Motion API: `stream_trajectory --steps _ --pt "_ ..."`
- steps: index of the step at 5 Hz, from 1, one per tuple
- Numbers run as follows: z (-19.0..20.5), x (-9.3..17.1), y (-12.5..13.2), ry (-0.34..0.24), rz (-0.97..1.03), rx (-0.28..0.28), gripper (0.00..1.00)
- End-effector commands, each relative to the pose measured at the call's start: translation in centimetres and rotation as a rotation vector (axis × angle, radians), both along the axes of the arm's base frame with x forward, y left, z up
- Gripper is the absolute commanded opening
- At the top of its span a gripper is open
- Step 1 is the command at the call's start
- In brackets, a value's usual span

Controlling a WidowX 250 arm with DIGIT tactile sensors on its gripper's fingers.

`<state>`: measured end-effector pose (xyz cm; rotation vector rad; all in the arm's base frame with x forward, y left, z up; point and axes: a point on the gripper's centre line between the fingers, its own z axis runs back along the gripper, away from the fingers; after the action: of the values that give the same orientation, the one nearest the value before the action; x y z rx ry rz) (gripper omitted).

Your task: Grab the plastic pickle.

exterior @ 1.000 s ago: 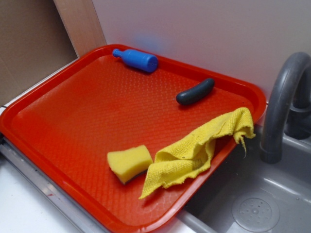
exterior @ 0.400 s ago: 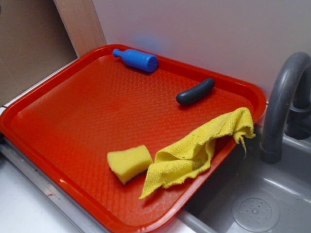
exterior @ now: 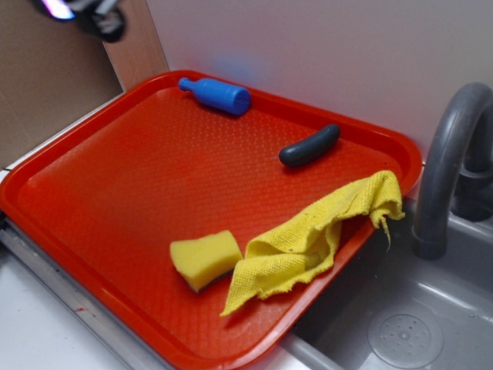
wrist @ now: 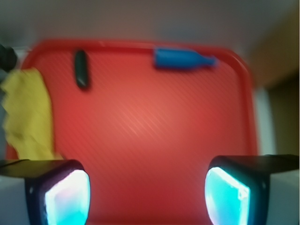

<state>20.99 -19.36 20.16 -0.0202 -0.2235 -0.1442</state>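
Four loose things lie on one red tray [exterior: 115, 193]: one plastic pickle [exterior: 310, 146], one blue bottle [exterior: 216, 95], one yellow sponge [exterior: 205, 258] and one yellow cloth [exterior: 308, 243]. One grey faucet [exterior: 447, 162] arches over one grey sink [exterior: 400, 324] at the tray's 3 o'clock side.

The tray is hard plastic with a fine pebbled floor and a raised, rounded rim. The sponge is a soft block with rounded corners; the cloth is a coarse woven rag, crumpled, with one corner hanging over the tray's edge toward the sink. The bottle is smooth plastic and lies on its side near the 12 o'clock rim.

The pickle is a smooth, very dark grey-green sausage — slightly curved, round at both ends. It lies flat on the tray floor at about 2 o'clock, near the back rim, well apart from the bottle and above the cloth.

The gripper [wrist: 147, 194] hangs high above the tray — its fingers [wrist: 65, 197] stand wide apart with nothing between them. In the exterior view it shows only as a blur at the top left corner.
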Motion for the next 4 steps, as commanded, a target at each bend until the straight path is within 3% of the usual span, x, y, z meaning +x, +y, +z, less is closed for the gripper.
stream_trajectory --steps 1,3,4 --pt "-2.7 5.3 -5.7 -0.055 -0.034 -0.021 1.0" --pt "-9.1 8.6 -10.8 -0.009 -0.111 0.048 1.0" --pt "-12.1 9.3 -11.6 0.044 -0.138 0.056 1.0"
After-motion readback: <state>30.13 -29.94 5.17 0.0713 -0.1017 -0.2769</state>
